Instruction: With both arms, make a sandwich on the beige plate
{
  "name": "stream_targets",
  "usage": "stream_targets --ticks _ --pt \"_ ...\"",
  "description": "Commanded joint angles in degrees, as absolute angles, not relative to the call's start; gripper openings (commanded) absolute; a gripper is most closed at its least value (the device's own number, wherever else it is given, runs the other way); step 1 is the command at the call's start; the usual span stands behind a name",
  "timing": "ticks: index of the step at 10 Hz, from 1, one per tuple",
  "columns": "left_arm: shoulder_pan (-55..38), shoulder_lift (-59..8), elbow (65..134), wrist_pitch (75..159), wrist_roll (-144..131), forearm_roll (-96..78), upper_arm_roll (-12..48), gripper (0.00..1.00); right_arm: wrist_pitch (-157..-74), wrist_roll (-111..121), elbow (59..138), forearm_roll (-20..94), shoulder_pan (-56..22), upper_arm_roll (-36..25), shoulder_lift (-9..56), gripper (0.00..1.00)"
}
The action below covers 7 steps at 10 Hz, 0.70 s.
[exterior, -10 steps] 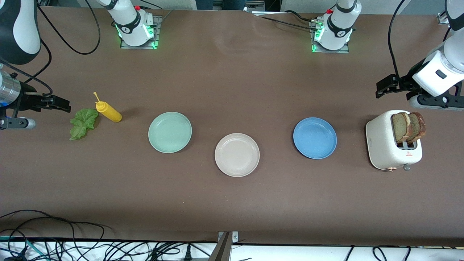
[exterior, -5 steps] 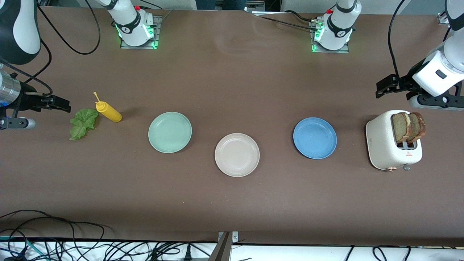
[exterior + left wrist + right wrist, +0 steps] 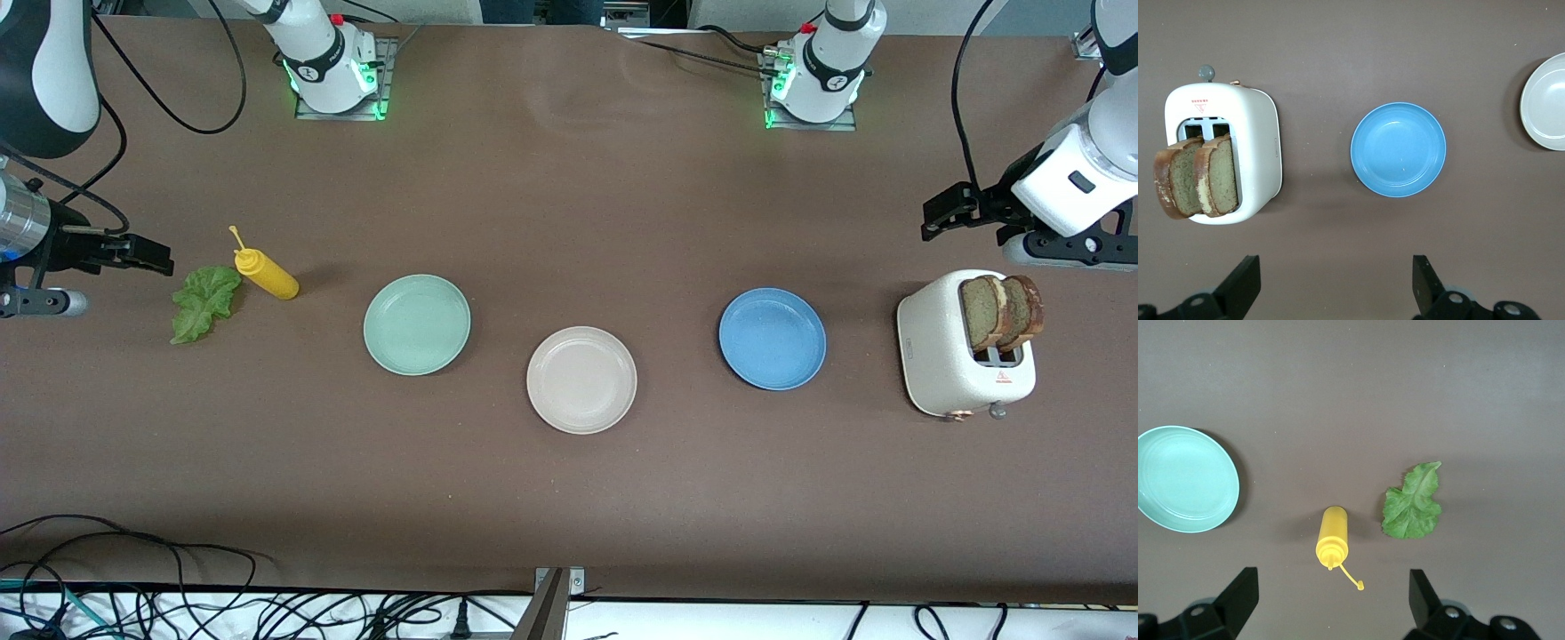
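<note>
The left pincer (image 3: 941,216) hangs spread wide with nothing in it over the brown table (image 3: 569,498), above bare cloth by the white toaster (image 3: 951,364), where the two square brown bread slices (image 3: 1000,311) stand upright in the slots. The right pincer (image 3: 147,256) is also spread and empty, over the table close to the ruffled green lettuce leaf (image 3: 203,300) and the yellow squeeze bottle (image 3: 267,274) lying just beside it. The round beige plate (image 3: 581,380) sits bare, nearer to the front camera than the mint green plate (image 3: 416,324) and the blue plate (image 3: 772,338) on either side.
</note>
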State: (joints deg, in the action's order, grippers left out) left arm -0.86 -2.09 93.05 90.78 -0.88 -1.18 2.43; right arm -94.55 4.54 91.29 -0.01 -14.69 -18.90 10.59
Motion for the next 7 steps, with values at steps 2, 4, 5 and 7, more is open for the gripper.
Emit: stream_targets --ticks 2,4,5,7 --pt "-0.7 -2.8 91.4 90.1 -0.7 0.2 2.8 1.0 -94.2 4.2 90.9 1.0 -14.8 -19.0 10.4 1.0" --pt "-0.6 -2.8 91.4 90.1 -0.7 0.2 2.7 1.0 -94.2 4.2 90.9 1.0 -14.8 -19.0 10.4 1.0" --pt "-0.6 -2.8 91.4 90.1 -0.6 0.2 2.8 1.0 -94.2 4.2 90.9 1.0 -14.8 -19.0 10.4 1.0" --pt "-0.6 -2.8 91.4 90.1 -0.6 0.2 2.7 1.0 -94.2 4.3 90.9 1.0 -14.8 -19.1 10.4 1.0"
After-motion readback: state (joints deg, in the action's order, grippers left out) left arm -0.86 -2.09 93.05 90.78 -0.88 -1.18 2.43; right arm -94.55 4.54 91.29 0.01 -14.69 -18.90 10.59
